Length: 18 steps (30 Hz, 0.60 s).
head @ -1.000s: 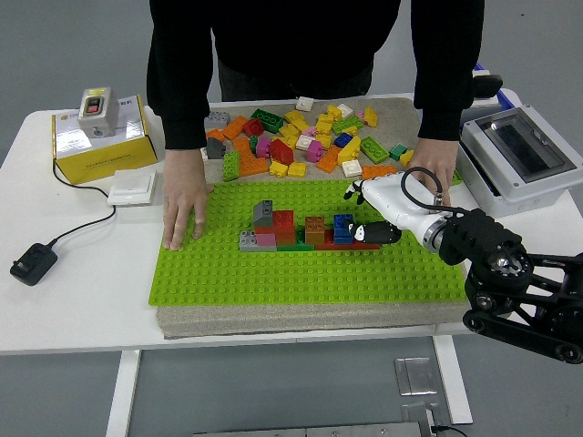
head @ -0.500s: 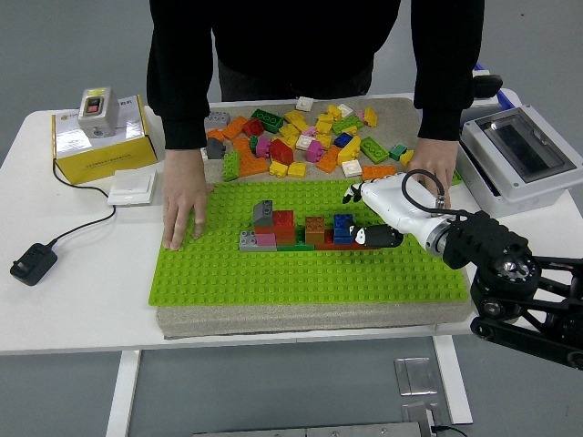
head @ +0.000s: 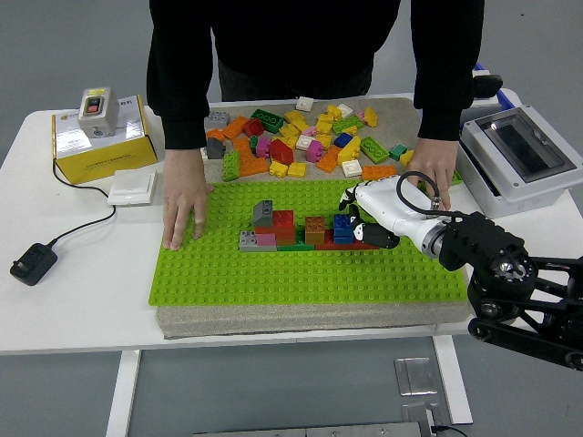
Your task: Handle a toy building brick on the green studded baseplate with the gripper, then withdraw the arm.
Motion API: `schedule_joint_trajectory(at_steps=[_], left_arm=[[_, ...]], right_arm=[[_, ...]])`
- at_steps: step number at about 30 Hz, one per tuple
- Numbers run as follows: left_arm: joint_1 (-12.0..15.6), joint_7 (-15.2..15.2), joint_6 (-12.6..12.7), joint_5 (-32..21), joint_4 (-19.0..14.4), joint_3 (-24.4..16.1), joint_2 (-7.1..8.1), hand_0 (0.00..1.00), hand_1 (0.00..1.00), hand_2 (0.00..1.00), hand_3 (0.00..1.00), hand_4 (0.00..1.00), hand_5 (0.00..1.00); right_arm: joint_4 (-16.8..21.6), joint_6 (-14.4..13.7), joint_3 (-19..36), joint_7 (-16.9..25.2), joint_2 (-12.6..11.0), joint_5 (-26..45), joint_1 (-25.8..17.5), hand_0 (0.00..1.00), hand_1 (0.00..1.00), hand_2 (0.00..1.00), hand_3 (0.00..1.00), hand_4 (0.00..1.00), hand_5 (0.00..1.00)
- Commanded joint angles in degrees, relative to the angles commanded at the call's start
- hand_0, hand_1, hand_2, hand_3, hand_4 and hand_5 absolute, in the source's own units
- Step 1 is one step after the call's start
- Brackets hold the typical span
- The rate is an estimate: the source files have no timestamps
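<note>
While my right hand (head: 364, 232) sits at the right end of the brick row on the baseplate (head: 273, 282), its dark fingertips touch the blue brick (head: 342, 227), though I cannot tell whether they are clamped on it or only resting against it. To do this well, I judge I should press straight down so the studs seat, then lift clear without dragging the row sideways. One person leans over the far edge, both hands pinning the plate: one hand (head: 185, 209) at its left, the other (head: 430, 173) at its right. I count one built row (head: 291, 229), one loose pile (head: 301, 137) beyond, one yellow box (head: 96, 141), one grey case (head: 519, 155).
</note>
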Motion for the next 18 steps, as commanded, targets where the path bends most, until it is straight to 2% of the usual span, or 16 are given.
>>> schedule_joint_trajectory(at_steps=[1,18], left_arm=[[0.0,0.0,0.0,0.0,0.0,0.0,-0.01,0.665,0.641,0.575,0.642,0.092,0.690],[-0.1,0.3,0.0,0.1,0.0,0.0,-0.12,0.665,0.641,0.575,0.643,0.096,0.693]], right_arm=[[0.0,0.0,0.0,0.0,0.0,0.1,0.0,0.024,0.174,0.735,0.666,0.002,0.410],[-1.1,-0.1,-1.2,0.4,0.5,0.6,-0.4,0.022,0.169,0.727,0.657,0.002,0.432]])
